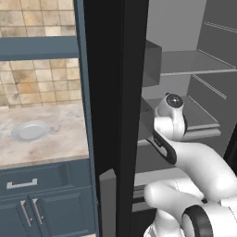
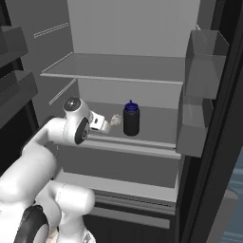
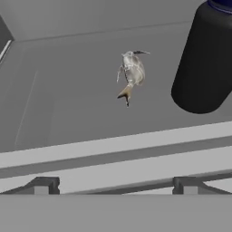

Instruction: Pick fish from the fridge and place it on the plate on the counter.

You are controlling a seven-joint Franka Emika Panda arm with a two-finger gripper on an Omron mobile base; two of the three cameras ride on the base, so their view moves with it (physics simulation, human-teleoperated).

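Observation:
The fish, small and silvery grey, lies on a grey shelf inside the fridge. In the hand view it sits ahead of and between my two fingertips, apart from them. My gripper is open with nothing between its jaws. From the right base view the gripper reaches in at the shelf's front edge, just left of the fish. The round pale plate rests on the beige marbled counter, left of the fridge.
A dark bottle with a blue cap stands right beside the fish, to its right. The fridge door's bins hang at the right. A higher shelf spans above. Blue cabinets lie under the counter.

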